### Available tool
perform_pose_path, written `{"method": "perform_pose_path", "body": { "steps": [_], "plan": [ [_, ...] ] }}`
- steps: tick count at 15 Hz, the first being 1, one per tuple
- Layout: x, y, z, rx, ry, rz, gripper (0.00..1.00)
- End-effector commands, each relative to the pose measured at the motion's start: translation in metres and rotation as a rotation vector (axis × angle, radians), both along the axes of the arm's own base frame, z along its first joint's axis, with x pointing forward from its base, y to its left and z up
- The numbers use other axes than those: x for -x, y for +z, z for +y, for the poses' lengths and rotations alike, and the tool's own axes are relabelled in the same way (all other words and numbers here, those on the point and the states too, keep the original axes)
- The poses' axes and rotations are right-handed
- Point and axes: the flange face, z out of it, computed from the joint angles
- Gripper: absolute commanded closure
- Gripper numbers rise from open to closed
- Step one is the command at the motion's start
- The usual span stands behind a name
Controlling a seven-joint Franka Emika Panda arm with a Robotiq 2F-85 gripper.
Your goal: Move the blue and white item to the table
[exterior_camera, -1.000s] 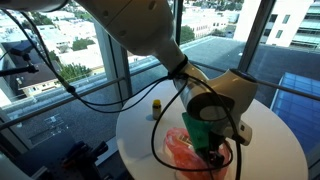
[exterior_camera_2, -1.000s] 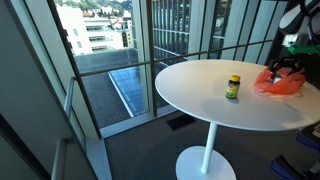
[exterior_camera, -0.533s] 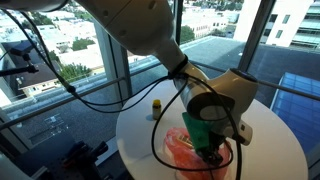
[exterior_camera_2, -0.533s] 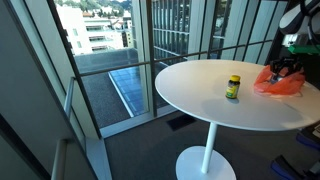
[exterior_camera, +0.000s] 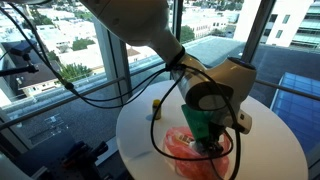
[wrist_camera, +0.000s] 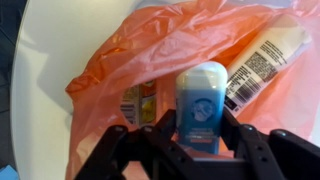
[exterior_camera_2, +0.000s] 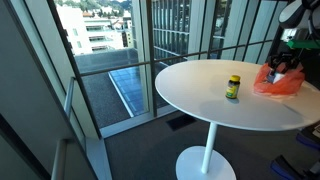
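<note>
Because glass walls (exterior_camera_2: 110, 50) run from floor to ceiling on this side of the room, city blocks and rooftops fill the background in both exterior views, and a grey floor (exterior_camera_2: 140, 150) lies below. The large round white worktop (exterior_camera_2: 190, 85) stands on a single white pedestal (exterior_camera_2: 207, 150); its surface is smooth, plain and glossy, with bare white showing beside the things in the wrist view too (wrist_camera: 40, 60). The white robot arm (exterior_camera: 140, 25), trailed by black cables (exterior_camera: 80, 85), reaches down over the far side of that surface. Under it lies a crumpled pink-red plastic bag (wrist_camera: 120, 70), its mouth open toward the camera, seen also in both exterior views (exterior_camera: 180, 145) (exterior_camera_2: 278, 83). Inside the bag a white tube with dark printed text (wrist_camera: 262, 60) lies aslant, and a packet with an orange and yellow label (wrist_camera: 140, 100) shows through the film. The black pincer (wrist_camera: 200, 132) is clamped on the small blue and white item (wrist_camera: 200, 100), one finger pressed to each side of it. That item has a pale rounded top and a blue face with small print, and it is held roughly level over the bag's opening; whether it touches the bag cannot be told. A small dark bottle with a yellow cap (exterior_camera_2: 233, 88) stands upright on the worktop, apart from the bag.
</note>
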Motion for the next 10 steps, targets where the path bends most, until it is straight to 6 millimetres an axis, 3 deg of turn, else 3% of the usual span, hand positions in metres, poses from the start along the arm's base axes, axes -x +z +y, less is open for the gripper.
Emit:
{"method": "perform_pose_path", "body": {
  "steps": [1, 10],
  "plan": [
    [0.003, 0.025, 0.011, -0.016, 0.025, -0.026, 0.78],
    [0.000, 0.049, 0.041, -0.092, 0.087, -0.019, 0.78]
  ]
}}
